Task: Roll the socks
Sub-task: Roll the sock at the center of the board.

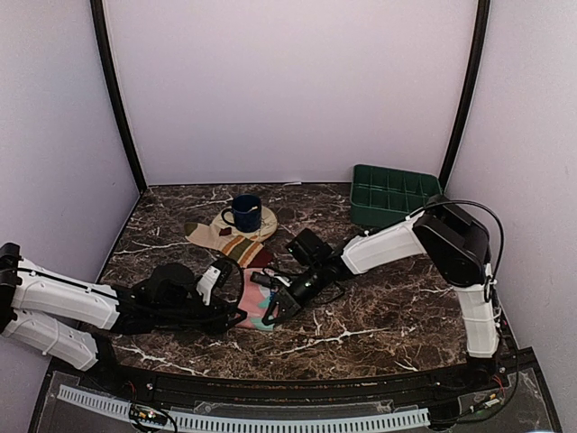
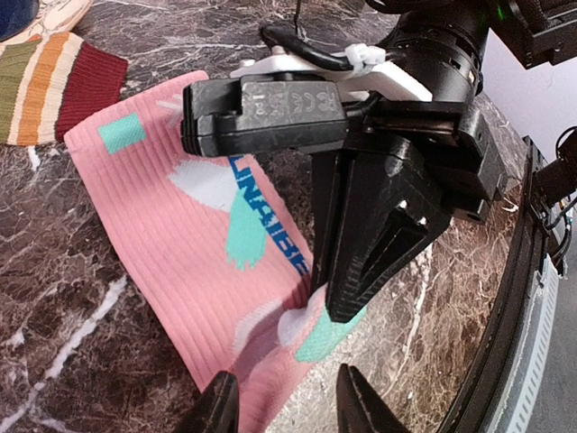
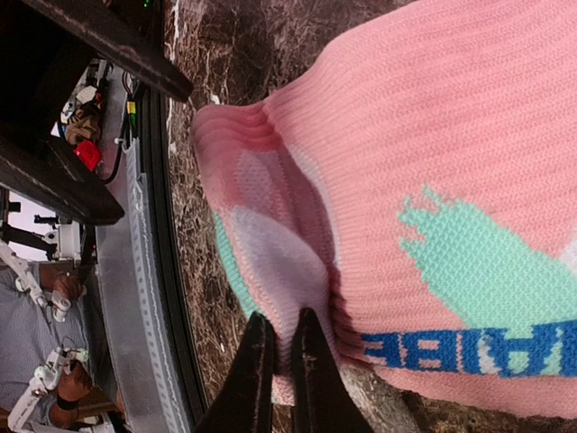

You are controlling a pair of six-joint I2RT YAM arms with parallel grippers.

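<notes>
Right gripper (image 3: 282,317) pinched tight on pink sock (image 2: 171,225) edge; left gripper (image 2: 287,377) half-open at same end.

The pink sock (image 2: 180,225), mint-patched with blue lettering, lies flat, one end bunched up. The striped cream sock (image 1: 236,245) lies just beyond it.
</notes>
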